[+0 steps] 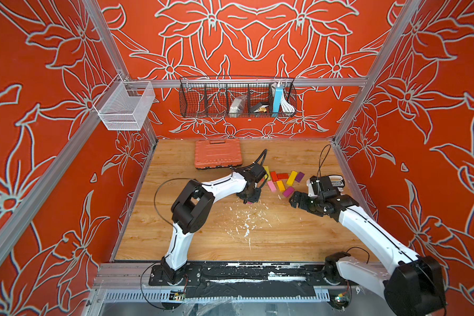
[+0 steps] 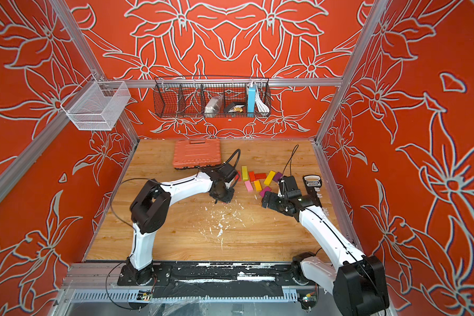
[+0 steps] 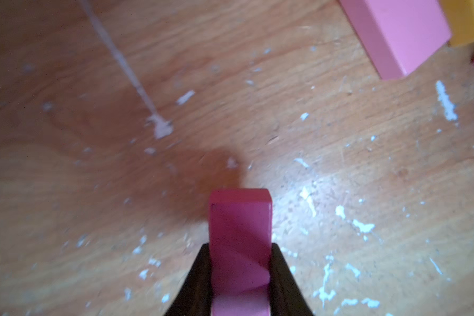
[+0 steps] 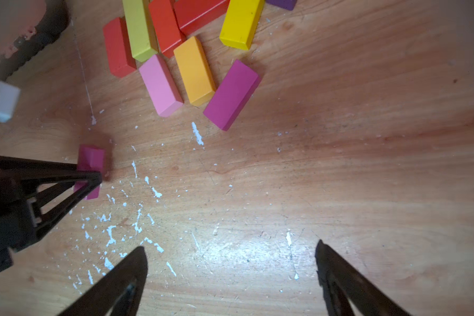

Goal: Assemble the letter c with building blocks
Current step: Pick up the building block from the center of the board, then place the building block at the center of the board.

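Left tool (image 3: 240, 247) clenched on magenta block (image 3: 240, 216), low over worktop (image 1: 216, 232) mid-frame in a top view, other blocks (image 1: 281, 183) heaped to its upper right, right tool (image 4: 230, 245) spread and empty: best set it down level, well apart from heap, releasing only once flat.

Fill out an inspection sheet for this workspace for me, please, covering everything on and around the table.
Surface: wooden tabletop, scuffed, with white flecks.
Job's things: nine building blocks lie flat in a loose cluster with no C formed; the held magenta block is apart from them.
Clutter: orange ribbed case at the far edge; black labelled item beside the right arm.
Grippers: left gripper shut on the held magenta block; right gripper open, empty.
Cables: left-arm cable and right-arm cable loop free.
Surroundings: red floral walls; black wire basket; white mesh basket.
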`<move>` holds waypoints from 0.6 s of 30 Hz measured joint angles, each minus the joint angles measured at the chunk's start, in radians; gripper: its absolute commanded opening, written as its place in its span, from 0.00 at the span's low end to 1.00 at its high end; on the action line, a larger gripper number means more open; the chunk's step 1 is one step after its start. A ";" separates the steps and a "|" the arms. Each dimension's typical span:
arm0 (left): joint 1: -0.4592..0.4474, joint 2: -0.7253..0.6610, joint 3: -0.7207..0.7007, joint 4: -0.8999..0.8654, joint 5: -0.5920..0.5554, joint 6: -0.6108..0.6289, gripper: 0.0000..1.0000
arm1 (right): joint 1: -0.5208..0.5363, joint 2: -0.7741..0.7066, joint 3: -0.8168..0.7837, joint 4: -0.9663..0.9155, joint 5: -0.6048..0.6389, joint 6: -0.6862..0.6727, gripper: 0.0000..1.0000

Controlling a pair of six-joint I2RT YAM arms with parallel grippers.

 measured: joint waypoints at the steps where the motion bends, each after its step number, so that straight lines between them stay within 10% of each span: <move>1: 0.019 -0.039 -0.030 0.008 0.002 -0.051 0.05 | 0.000 0.010 0.000 0.007 -0.019 0.000 0.98; 18: 0.151 -0.195 -0.360 0.087 -0.058 -0.938 0.06 | 0.169 0.053 0.019 0.059 -0.106 0.022 0.98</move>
